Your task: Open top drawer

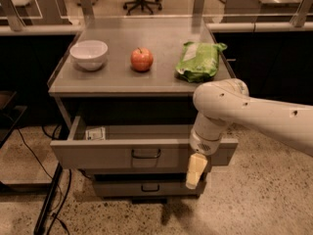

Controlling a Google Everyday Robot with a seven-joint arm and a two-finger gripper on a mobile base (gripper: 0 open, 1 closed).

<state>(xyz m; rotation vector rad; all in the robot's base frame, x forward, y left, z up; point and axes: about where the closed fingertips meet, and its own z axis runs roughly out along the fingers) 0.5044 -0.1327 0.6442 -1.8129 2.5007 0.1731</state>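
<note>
The top drawer is a wide grey metal front with a dark wire handle at its centre. It stands pulled out from the cabinet, and a small white paper slip lies inside at the left. My gripper hangs from the white arm in front of the drawer front's right part, to the right of the handle and apart from it, pointing down. A narrower grey drawer shows below, closed.
On the grey cabinet top stand a white bowl, a red apple and a green bag. Dark cables run over the speckled floor at the left. Desks and office chairs stand behind.
</note>
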